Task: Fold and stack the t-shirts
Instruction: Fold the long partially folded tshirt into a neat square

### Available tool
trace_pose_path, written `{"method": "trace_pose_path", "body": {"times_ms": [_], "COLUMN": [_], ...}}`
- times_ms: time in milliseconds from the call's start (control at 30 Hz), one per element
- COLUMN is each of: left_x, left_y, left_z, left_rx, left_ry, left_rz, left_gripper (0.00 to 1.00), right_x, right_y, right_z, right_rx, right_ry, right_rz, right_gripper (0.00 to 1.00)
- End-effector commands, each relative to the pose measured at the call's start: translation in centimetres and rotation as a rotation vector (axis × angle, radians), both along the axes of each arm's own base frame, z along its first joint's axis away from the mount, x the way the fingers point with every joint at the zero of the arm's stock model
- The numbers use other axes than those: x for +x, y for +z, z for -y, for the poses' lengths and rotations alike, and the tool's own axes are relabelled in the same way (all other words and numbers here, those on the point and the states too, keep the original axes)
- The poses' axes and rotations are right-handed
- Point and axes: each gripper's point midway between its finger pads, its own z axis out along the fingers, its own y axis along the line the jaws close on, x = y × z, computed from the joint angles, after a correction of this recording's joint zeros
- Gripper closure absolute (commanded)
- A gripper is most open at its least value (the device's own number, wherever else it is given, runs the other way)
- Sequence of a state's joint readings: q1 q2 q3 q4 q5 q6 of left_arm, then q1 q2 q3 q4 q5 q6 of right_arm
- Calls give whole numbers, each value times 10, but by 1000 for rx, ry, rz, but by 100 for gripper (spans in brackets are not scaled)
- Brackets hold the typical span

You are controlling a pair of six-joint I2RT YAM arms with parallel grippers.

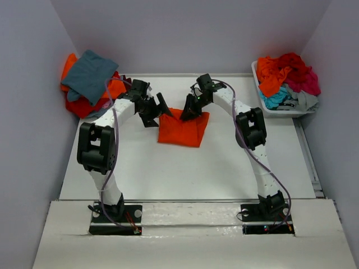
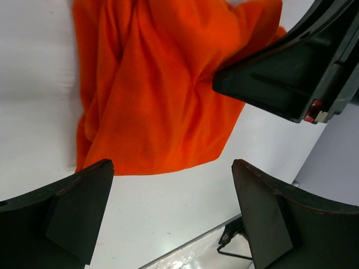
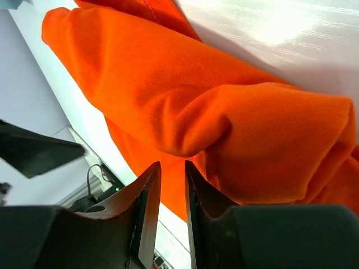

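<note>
Orange shirt (image 1: 182, 131) sits mid-table (image 1: 185, 174), between the two grippers and toward the far half, already doubled into a rumpled, roughly square pad. The long axis looks about left-right and slightly skewed; I can't tell which end is collar or hem. Right gripper (image 3: 172, 167) is at the far edge with fingers nearly together, apparently pinching a fold, since the cloth puckers toward it. Left gripper (image 2: 173, 168) hangs just off the far-left corner with fingers wide apart, holding nothing. My read is we're mid-fold. Next, the left needs to close on its corner level with the right's, then both pull the edge taut and lay it over. Stack (image 1: 90, 75) waits rear-left, bin (image 1: 280, 113) rear-right.
</note>
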State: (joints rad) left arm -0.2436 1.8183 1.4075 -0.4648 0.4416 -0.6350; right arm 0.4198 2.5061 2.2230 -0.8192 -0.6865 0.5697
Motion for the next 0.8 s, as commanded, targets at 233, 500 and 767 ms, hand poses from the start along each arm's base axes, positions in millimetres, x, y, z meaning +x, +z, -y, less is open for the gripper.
{"method": "trace_pose_path", "body": {"times_ms": [233, 500, 767], "left_x": [-5, -7, -20], "left_y": [-32, -45, -55], "left_z": [26, 13, 9], "left_rx": [103, 182, 188], "left_ry": [-119, -87, -79], "left_rz": [-80, -112, -151], "left_gripper": [1, 1, 1], "right_x": [3, 3, 4], "right_y": [35, 33, 29], "right_z": [-2, -2, 4], "right_rx": [18, 16, 9], "right_ry": [-1, -3, -6], "right_rz": [81, 78, 73], "right_gripper": [70, 70, 71]}}
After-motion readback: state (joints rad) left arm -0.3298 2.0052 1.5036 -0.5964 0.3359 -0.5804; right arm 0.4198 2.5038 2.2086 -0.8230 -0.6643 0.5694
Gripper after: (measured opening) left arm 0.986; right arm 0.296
